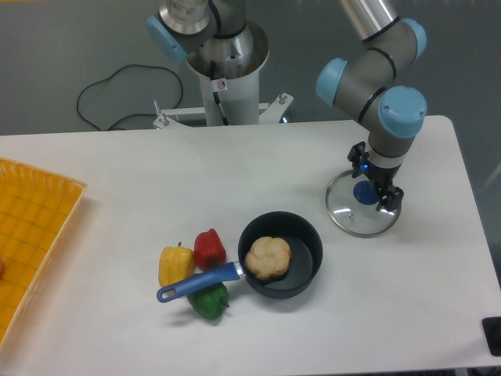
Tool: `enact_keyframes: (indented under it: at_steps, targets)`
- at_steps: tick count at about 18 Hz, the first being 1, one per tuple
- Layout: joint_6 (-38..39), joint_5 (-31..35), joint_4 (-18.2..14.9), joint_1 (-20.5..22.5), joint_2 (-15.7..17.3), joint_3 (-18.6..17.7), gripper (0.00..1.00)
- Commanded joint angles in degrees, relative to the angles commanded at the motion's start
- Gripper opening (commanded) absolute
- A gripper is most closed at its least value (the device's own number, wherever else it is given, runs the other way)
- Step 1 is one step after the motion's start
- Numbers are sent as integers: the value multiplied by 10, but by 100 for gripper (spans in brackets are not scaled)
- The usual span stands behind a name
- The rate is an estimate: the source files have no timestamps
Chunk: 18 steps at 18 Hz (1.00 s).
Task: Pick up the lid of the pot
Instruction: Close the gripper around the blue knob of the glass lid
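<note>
Found the lid (343, 211) flat on the right of the table (235, 160), right of the pot (304, 276), with the gripper (374, 189) straddling its blue knob (362, 193); could not tell the fingers (388, 203) pinching from merely spread

No word, brand name or number can be read anywhere in the view. The only sign is a small sticker (221, 84) on the front of the white column (239, 98) that carries the arm's base. It is a pale patch with a red ring and a dark figure inside, like a prohibition mark. The figure is too small to make out.
</note>
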<state>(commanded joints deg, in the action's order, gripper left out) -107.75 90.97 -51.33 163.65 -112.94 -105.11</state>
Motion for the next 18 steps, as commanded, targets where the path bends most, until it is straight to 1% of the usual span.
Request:
enact_keyframes:
  at_steps: [9, 18]
  targets:
    - [-1, 0, 7, 0, -4, -2, 100]
    - [-2, 0, 7, 1, -5, -3, 88]
